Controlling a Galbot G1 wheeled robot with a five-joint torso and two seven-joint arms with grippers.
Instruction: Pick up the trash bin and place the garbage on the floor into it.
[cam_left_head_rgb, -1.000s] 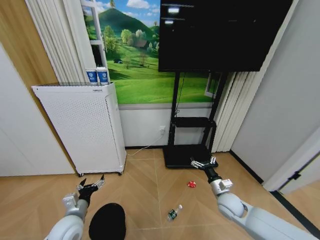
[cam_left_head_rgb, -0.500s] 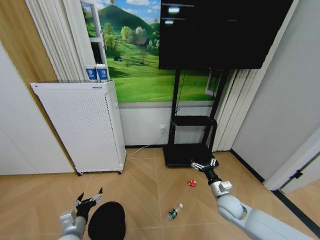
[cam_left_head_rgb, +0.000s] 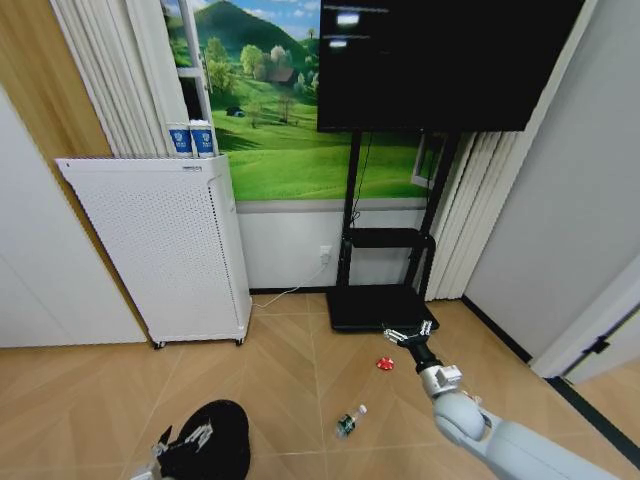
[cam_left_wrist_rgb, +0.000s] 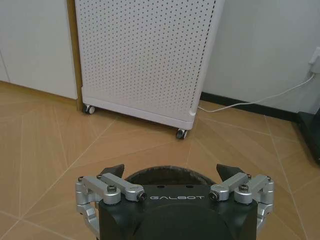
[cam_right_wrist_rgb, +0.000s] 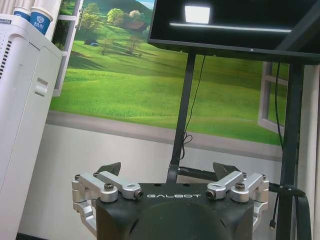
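Note:
The black round trash bin (cam_left_head_rgb: 222, 432) stands on the wood floor at the lower left. My left gripper (cam_left_head_rgb: 187, 436) is open at the bin's near left rim. In the left wrist view the bin's rim (cam_left_wrist_rgb: 150, 173) curves just beyond that gripper (cam_left_wrist_rgb: 171, 171), between its spread fingers. The garbage lies to the right: a small clear bottle with a green label (cam_left_head_rgb: 348, 423) and a crumpled red wrapper (cam_left_head_rgb: 384, 364). My right gripper (cam_left_head_rgb: 408, 331) is open, held above the floor just past the red wrapper, and in the right wrist view it (cam_right_wrist_rgb: 167, 168) faces the TV stand.
A white perforated cabinet on casters (cam_left_head_rgb: 160, 250) stands against the wall behind the bin, also close ahead in the left wrist view (cam_left_wrist_rgb: 145, 55). The black TV-stand base (cam_left_head_rgb: 375, 308) sits beyond the wrapper. A white cable (cam_left_wrist_rgb: 250, 102) runs along the skirting.
My left gripper has come down and to the right, from beside the bin to its rim. The right gripper has sunk slightly. The head view has shifted a little.

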